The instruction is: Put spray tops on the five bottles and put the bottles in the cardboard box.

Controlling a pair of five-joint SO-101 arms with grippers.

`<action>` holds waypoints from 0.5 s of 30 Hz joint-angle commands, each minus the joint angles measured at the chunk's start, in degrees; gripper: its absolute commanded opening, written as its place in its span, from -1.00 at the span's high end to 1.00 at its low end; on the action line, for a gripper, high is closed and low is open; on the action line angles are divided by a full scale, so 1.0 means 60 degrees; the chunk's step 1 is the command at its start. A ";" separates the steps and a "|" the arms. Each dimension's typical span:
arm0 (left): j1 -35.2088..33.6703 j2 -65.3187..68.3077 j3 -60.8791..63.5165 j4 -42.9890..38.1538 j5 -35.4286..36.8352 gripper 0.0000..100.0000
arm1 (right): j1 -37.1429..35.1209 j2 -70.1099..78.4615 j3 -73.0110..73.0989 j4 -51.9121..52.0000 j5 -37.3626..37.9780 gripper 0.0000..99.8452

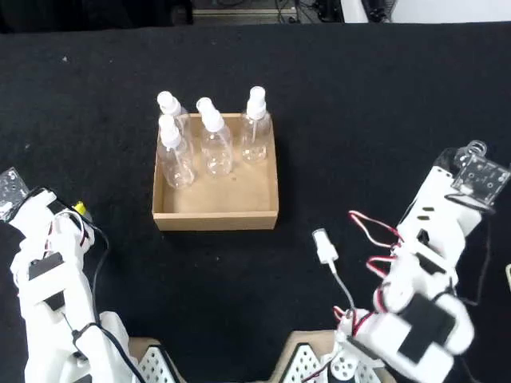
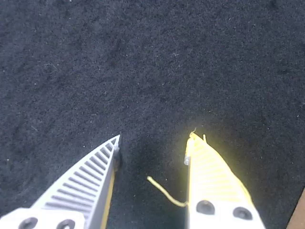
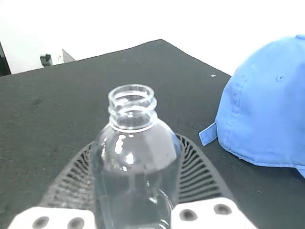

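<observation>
Four topped bottles (image 1: 209,142) in the box (image 1: 215,211) — far side.
Right tool (image 3: 138,143) clamps a topless bottle (image 3: 136,162); left tool (image 2: 155,138) gapes wide over the counter (image 2: 143,57); a loose top (image 1: 323,244) lies near the box.

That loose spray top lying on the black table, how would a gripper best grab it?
Probably by its chunky white head, coming straight down from above: the spray top lies flat on its side, and its thin dip tube trailing behind looks too slender to pinch.
</observation>
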State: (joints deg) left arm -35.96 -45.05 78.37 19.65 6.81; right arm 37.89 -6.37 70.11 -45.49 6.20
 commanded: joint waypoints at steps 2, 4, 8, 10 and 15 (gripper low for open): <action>-0.0007 -0.0278 -0.0168 -0.0205 -0.0073 0.60 | 0.0249 0.1311 0.0066 -0.2711 -0.0059 0.98; -0.0007 -0.0278 -0.0168 -0.0205 -0.0073 0.60 | 0.0249 0.1941 0.0066 -0.3443 -0.0059 0.98; -0.0007 -0.0278 -0.0168 -0.0205 -0.0073 0.60 | 0.0249 0.2923 0.0066 -0.4000 -0.0059 0.98; -0.0007 -0.0278 -0.0168 -0.0205 -0.0073 0.60 | 0.0249 0.3260 0.0022 -0.4000 -0.0059 0.98; -0.0007 -0.0278 -0.0168 -0.0205 -0.0073 0.60 | 0.0249 0.3641 0.0007 -0.4000 -0.0059 0.98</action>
State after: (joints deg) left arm -35.96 -45.05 78.37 19.65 6.81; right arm 37.89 15.16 70.46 -68.26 6.11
